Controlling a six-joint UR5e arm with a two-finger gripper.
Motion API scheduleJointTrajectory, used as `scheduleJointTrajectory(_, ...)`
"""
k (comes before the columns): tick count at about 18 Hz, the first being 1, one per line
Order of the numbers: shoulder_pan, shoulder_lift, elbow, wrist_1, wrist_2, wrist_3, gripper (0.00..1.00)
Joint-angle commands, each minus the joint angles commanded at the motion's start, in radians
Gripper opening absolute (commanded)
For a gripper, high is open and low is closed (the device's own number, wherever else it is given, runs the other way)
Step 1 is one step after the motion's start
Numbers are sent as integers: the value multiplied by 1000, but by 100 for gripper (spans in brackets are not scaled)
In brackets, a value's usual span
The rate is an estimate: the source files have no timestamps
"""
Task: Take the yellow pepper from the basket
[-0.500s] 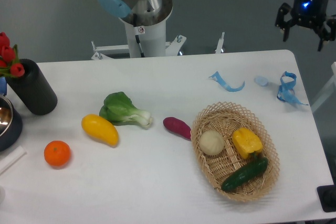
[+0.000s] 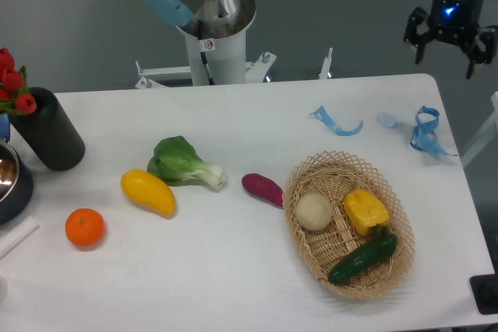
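- The yellow pepper (image 2: 366, 211) lay inside the basket (image 2: 311, 169), toward its right side.
- In the basket with it, a pale onion (image 2: 313, 211) sat to its left and a cucumber (image 2: 362, 258) lay just below it, touching it.
- The gripper (image 2: 446, 46) hung well above and right of the basket, its fingers spread apart and holding nothing.

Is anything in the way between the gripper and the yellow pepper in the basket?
Nothing visible. The gripper hangs open, high beyond the table's far right edge; the yellow pepper lies uncovered in the basket, cucumber touching its near side.
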Motion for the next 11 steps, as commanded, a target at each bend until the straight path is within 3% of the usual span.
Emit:
scheduleJointTrajectory(7,-15,-5,-28,6,-5,-156,100)
scheduleJointTrajectory(11,-63,-24,-29,63,-3,-375,100)
